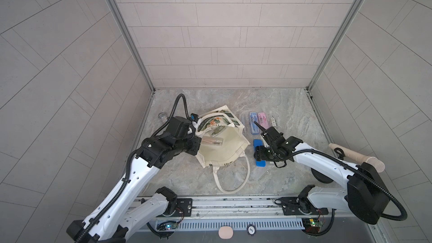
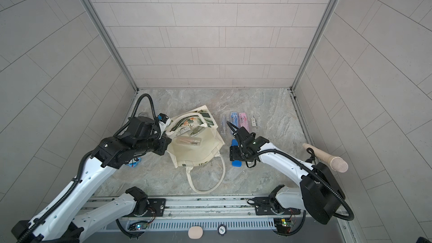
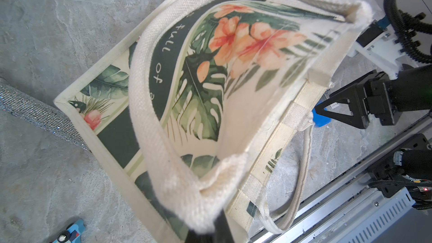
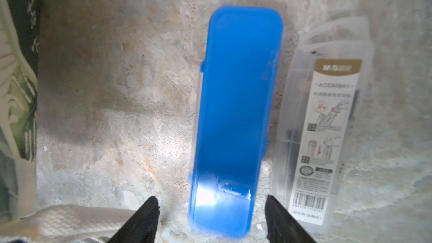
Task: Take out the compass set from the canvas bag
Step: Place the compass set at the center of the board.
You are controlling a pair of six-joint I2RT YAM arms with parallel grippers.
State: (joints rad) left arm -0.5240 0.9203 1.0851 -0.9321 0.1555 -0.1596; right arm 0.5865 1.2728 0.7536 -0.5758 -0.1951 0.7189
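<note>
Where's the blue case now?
In a top view the blue case lies on the table, right of the canvas bag, under the right gripper, whose open jaws straddle it.

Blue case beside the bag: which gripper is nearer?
Right. The right gripper, fingers open, straddles one end of the blue case; the left gripper is across the canvas bag, gripping its rim.

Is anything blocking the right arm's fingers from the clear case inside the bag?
Nothing visible: the left fingers hold the canvas bag open, and the clear case inside lies uncovered. The right fingers stand open beside the bag, over a blue case.
</note>
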